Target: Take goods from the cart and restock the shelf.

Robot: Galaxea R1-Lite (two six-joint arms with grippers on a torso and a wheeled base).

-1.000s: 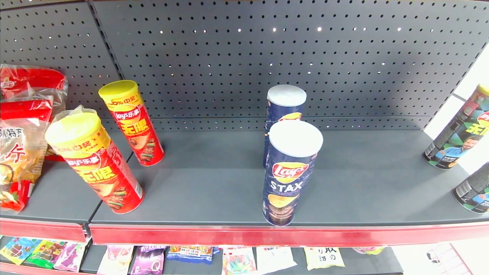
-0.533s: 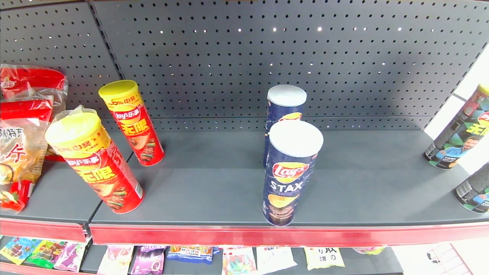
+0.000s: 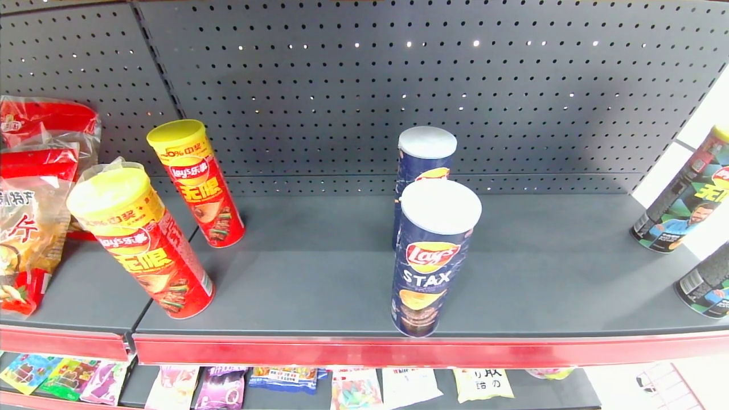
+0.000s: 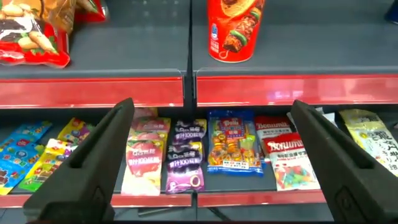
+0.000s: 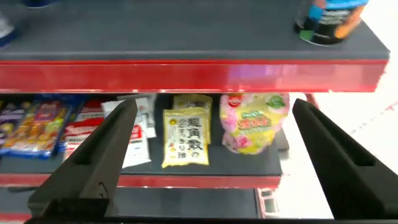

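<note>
Red metal rail (image 3: pixel 398 350) fronts the grey shelf deck (image 3: pixel 319 273). The front blue can (image 3: pixel 435 256) stands on the deck just behind this rail and is the reference for every position below.

Below the reference can and nearer the viewer, a lower shelf (image 3: pixel 569 393) carries a row of flat snack packets (image 3: pixel 285 378). Directly behind the reference can, close to it or touching, stands a rear blue can (image 3: pixel 424 154) with the same pale lid. To its left, equally near the rail, is a front red can (image 3: pixel 142 245) with a yellow lid. A rear red can (image 3: pixel 196 182) stands farther back on that side. Bagged snacks (image 3: pixel 28 199) lie beyond these, farthest to the left. Well to the right of the reference can, two green-and-black cans (image 3: pixel 683 199) stand at the deck's end. A dark perforated back panel (image 3: pixel 398 85) closes the shelf behind it, with points of light showing through some holes.

The left hand (image 4: pixel 211 106) hangs below and left of the reference can, facing the packets, with its fingers spread wide and nothing between them. The right hand (image 5: pixel 214 102) hangs below and right of it, equally wide open and holding nothing.
</note>
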